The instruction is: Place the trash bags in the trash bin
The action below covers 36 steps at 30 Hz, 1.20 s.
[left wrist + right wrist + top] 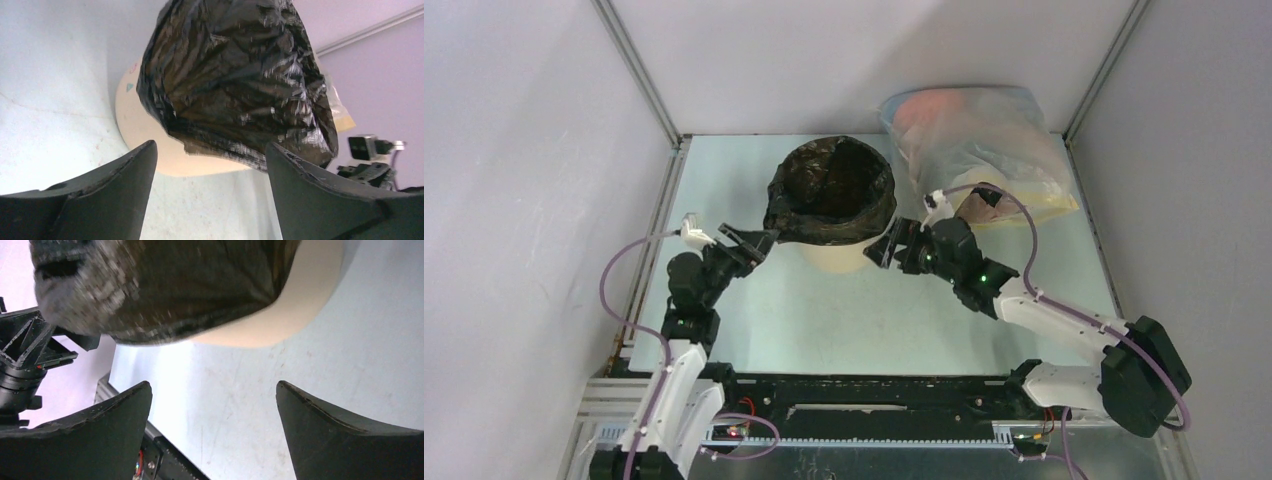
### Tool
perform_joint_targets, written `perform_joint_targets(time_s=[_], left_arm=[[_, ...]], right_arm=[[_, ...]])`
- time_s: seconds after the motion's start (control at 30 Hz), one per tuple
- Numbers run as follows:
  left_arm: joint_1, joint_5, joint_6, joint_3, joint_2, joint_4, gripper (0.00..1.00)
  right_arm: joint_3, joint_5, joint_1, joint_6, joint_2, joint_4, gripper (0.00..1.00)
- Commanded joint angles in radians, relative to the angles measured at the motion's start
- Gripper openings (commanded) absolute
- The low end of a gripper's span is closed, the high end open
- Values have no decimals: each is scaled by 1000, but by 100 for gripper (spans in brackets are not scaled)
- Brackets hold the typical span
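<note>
The glossy black trash bag point(832, 190) lines the round beige trash bin point(836, 257), its edge folded over the rim and hanging down the outside wall. My left gripper point(754, 243) is open and empty just left of the bin, by the bag's hanging edge. My right gripper point(890, 246) is open and empty just right of the bin. In the left wrist view the bag point(235, 80) drapes over the bin point(145, 135) above my open gripper point(210, 150). In the right wrist view the bag point(165, 285) and bin point(295, 305) lie beyond my open gripper point(212, 390).
A large translucent whitish-yellow bag point(984, 145) with pinkish contents leans in the back right corner, right behind the right arm. Grey walls enclose the table point(854, 320) on three sides. A black rail point(874, 395) runs along the near edge.
</note>
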Motion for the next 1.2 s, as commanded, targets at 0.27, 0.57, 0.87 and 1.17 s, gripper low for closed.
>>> perform_joint_targets(time_s=[0.27,0.57,0.87,1.17], left_arm=[[-145,2,-362,-139,-75,163,89],[-188,-3,-457,-77,10,134,90],[-189,13,-493,-60,62,159,90],[-223,20,-543,-58,80,192,90]], right_arm=[[-104,242,185,403,3,252,97],[-110,325,195,567,12,290,96],[-100,285,171,574,118,367,95],[-76,295,180,537,162,429,94]])
